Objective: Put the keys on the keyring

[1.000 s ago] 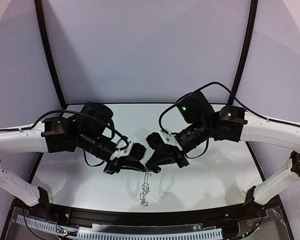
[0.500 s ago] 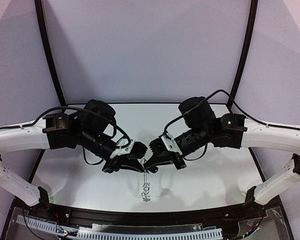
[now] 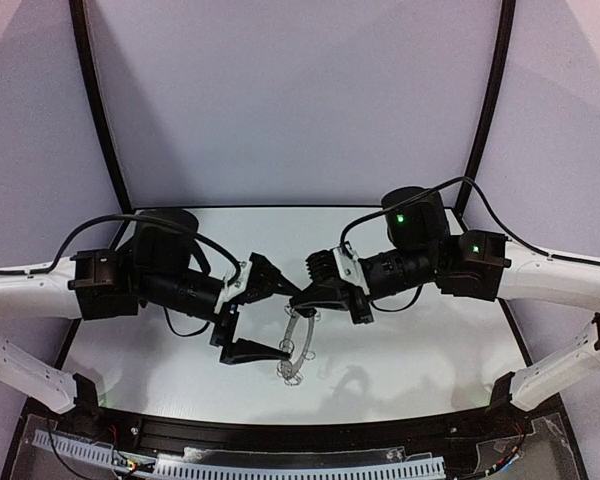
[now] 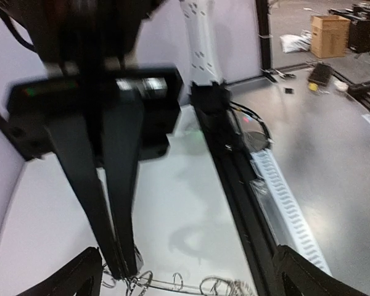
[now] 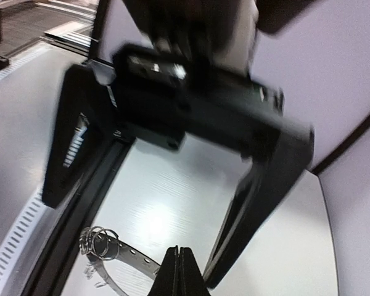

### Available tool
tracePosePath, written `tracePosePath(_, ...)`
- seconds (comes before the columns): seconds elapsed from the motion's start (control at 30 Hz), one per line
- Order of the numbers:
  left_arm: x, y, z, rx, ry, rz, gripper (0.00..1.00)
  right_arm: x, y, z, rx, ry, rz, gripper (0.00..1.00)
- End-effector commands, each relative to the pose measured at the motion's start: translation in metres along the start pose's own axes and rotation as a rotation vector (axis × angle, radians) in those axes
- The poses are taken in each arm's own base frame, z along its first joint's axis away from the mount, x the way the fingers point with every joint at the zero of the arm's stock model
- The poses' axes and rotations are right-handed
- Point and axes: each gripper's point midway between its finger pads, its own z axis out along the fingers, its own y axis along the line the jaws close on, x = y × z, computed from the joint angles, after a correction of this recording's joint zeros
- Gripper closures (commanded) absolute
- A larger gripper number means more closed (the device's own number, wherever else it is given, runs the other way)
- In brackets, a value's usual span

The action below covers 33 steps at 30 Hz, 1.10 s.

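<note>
The keyring [image 3: 298, 348] hangs above the table from my right gripper [image 3: 298, 308], which is shut on its upper rim. It is a flat clear ring with small silver wire loops [image 5: 96, 240] along its rim [image 5: 126, 256]. My left gripper [image 3: 291, 322] stands wide open, one finger above the ring's top and one below, touching nothing. In the left wrist view the right gripper's fingers [image 4: 120, 259] pinch the keyring [image 4: 172, 285] low between my open left gripper [image 4: 188, 266]. In the right wrist view my right gripper [image 5: 179, 262] is pressed shut. I cannot make out the keys.
The white table [image 3: 410, 350] is bounded by a black front rail [image 3: 310, 430] just below the hanging ring. A slotted white cable duct [image 4: 283, 197] runs outside that rail. Grey walls close the back and sides.
My left gripper has gone from shut to wide open and its arm has drawn back to the left. The right gripper has shifted slightly right and up, and the keyring now hangs turned, showing its hole.
</note>
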Motion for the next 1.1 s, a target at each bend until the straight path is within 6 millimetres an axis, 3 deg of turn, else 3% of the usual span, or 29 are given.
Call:
tracePosePath(0.0, -0.039, 0.041, -0.028, -0.283, -0.124, 0.037, 0.01, 0.003, -0.026, -0.004, 0.126, 0.032, 0.025, 1.0)
tracePosePath(0.13, -0.034, 0.073, -0.051, -0.503, -0.081, -0.023, 0.01, 0.01, -0.04, -0.005, 0.195, 0.08, 0.075, 1.0)
tracePosePath(0.33, -0.01, 0.093, -0.068, -0.66, 0.032, -0.101, 0.01, 0.013, -0.07, -0.01, 0.322, 0.148, 0.274, 1.0)
tracePosePath(0.5, 0.009, 0.097, -0.062, -0.679, 0.099, -0.133, 0.02, 0.019, -0.078, -0.008, 0.351, 0.193, 0.392, 1.0)
tracePosePath(0.7, 0.022, 0.107, -0.059, -0.723, 0.179, -0.156, 0.09, 0.029, -0.093, -0.013, 0.443, 0.257, 0.482, 1.0)
tracePosePath(0.87, 0.026, 0.108, -0.054, -0.717, 0.201, -0.164, 0.23, 0.031, -0.095, -0.012, 0.451, 0.272, 0.505, 1.0)
tracePosePath(1.07, 0.024, 0.105, -0.042, -0.668, 0.179, -0.192, 0.26, 0.042, -0.109, -0.016, 0.544, 0.322, 0.542, 1.0)
